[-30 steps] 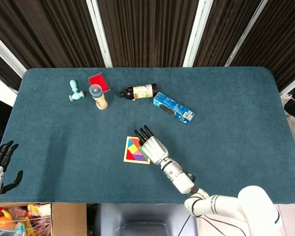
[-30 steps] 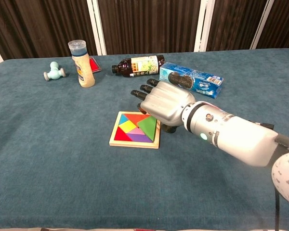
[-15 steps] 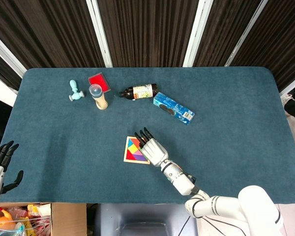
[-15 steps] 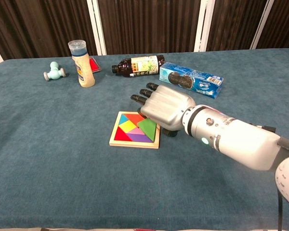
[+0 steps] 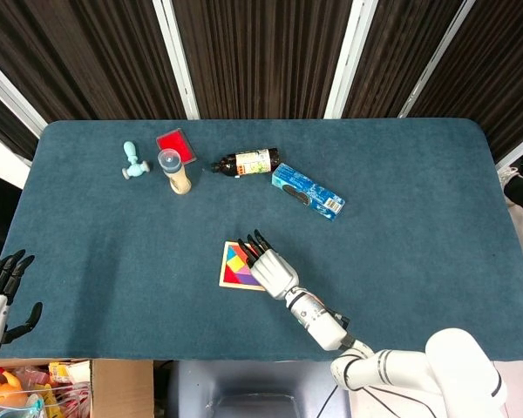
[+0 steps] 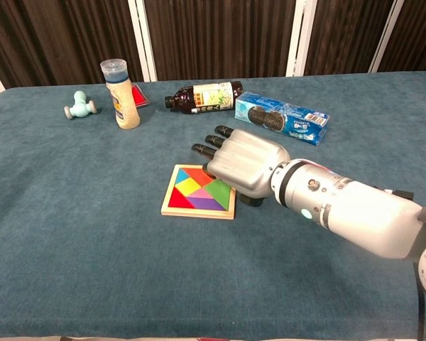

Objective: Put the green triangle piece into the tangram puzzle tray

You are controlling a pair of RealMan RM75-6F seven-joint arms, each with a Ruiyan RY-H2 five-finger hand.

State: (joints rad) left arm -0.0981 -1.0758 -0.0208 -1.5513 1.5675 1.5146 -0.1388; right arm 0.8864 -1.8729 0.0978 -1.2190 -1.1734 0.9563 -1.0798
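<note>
The wooden tangram tray [image 6: 199,213] lies near the table's middle, filled with coloured pieces. The green triangle [image 6: 217,189] lies flat in the tray's right part, its right side hidden under my right hand [image 6: 245,163]. That hand hovers palm down over the tray's right edge with its fingers stretched out toward the far side, and I see nothing held in it. In the head view the right hand [image 5: 270,266] covers the right side of the tray [image 5: 225,272]. My left hand [image 5: 0,292] stays off the table's near left corner, fingers apart and empty.
Along the far side stand a light blue toy [image 6: 79,105], a jar with a blue lid [image 6: 121,92], a red box [image 6: 138,94], a dark bottle lying on its side [image 6: 202,96] and a blue carton [image 6: 280,117]. Teal cloth covers the table.
The green triangle was tilted under my right hand and now lies flat in the tray. The hand has shifted slightly toward the near side and sunk a little. The left hand has not moved.
</note>
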